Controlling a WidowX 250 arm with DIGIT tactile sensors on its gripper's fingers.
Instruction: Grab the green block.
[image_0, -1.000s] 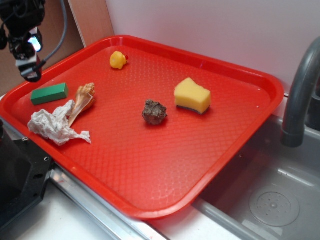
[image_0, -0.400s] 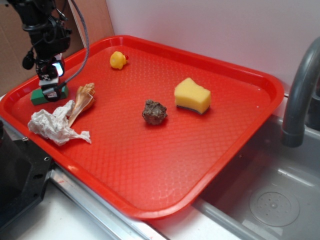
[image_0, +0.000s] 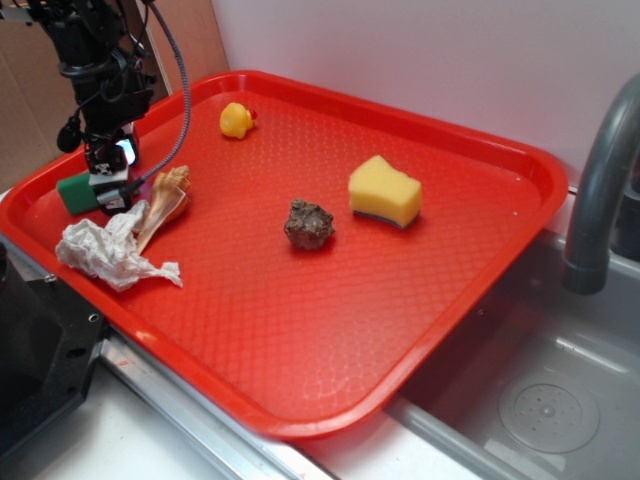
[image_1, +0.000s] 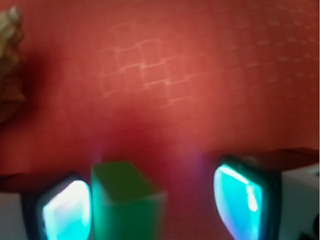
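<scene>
The green block (image_0: 74, 192) lies near the left rim of the red tray (image_0: 330, 290), partly hidden by my gripper (image_0: 110, 190), which has come down over its right end. In the wrist view the green block (image_1: 127, 200) sits between my two glowing fingertips, close against the left one, with a gap to the right fingertip (image_1: 240, 200). My gripper (image_1: 152, 205) is open around the block.
A tan seashell (image_0: 166, 200) and a crumpled white tissue (image_0: 110, 250) lie just right of and in front of the block. A yellow duck (image_0: 236, 120), brown lump (image_0: 308, 224) and yellow sponge (image_0: 384, 191) sit farther off. A sink (image_0: 540, 400) with a faucet (image_0: 600, 190) is at right.
My gripper has moved from above the tray's left edge to the right and down, and now straddles the green block's right end. The block has shifted slightly left and turned; the other objects on the tray have not moved.
</scene>
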